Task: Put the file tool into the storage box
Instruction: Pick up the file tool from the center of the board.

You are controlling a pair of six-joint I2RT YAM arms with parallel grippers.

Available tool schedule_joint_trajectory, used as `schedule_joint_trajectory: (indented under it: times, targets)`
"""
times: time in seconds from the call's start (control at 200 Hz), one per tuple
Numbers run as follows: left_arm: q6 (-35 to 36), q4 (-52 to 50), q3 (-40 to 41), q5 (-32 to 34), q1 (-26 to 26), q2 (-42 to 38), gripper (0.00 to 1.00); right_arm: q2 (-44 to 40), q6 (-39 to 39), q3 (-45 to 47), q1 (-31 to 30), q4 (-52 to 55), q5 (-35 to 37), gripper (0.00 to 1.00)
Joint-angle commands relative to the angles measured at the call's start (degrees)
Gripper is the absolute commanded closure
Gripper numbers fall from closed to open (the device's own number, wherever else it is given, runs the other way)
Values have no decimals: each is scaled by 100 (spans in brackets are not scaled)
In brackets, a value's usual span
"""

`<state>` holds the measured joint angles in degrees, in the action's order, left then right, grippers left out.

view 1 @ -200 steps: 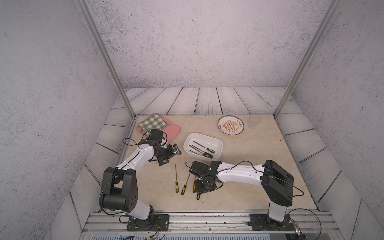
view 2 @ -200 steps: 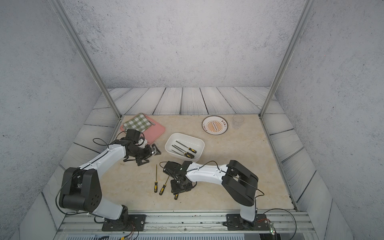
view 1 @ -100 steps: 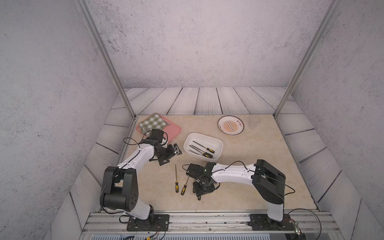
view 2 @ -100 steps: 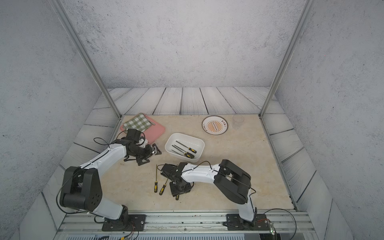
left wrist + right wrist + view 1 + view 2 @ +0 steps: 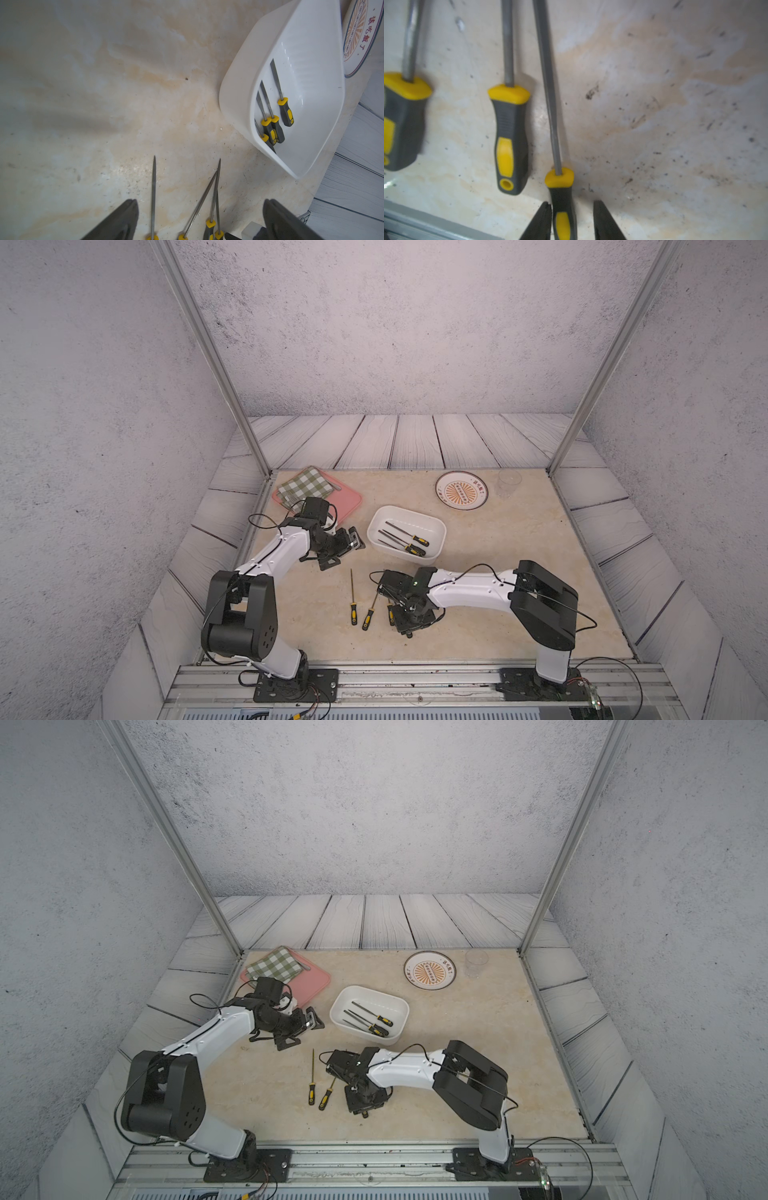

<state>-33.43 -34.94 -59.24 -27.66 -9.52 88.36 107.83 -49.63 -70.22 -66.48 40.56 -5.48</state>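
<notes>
Since a second ago my right claw has narrowed its spread, while the left arm has held its pose. On the right wrist feed the claw straddles the black-and-yellow handle of the file tool, which lies flat on the tabletop. One finger sits against the handle and the other stands just off it, with a sliver of tabletop showing between. I read the claw as partly spread and not yet pinching. Beside the file tool lie two more files, roughly parallel to it, handles towards the near edge. In both top views this claw points down over that group, in front of the storage box and apart from it. Inside the box lie several files. My left claw is spread wide with nothing in it. It hangs above the tabletop just left of the box, near the pink tray.
</notes>
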Motion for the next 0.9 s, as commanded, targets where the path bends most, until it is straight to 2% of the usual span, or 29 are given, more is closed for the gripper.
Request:
schedule_joint_trajectory:
  times: [0.0, 0.285, 0.415, 0.696, 0.891]
  targets:
    - [66, -115, -132, 38, -33, 68, 0, -12, 131, -121, -25, 64, 91, 68]
    - [6, -166, -473, 16, -41, 93, 0, -1040, 970, 210, -23, 404, 471, 86]
    - [-54, -171, -657, 16, -50, 74, 0, -1485, 1402, 235, -23, 759, 529, 90]
    - [-208, 8, -562, 68, -50, -23, 0, -2156, 2597, -545, 115, 1915, 1262, 90]
    - [-368, 114, -669, -30, -54, 96, 0, -1995, 3511, -1243, 753, 2006, 961, 89]
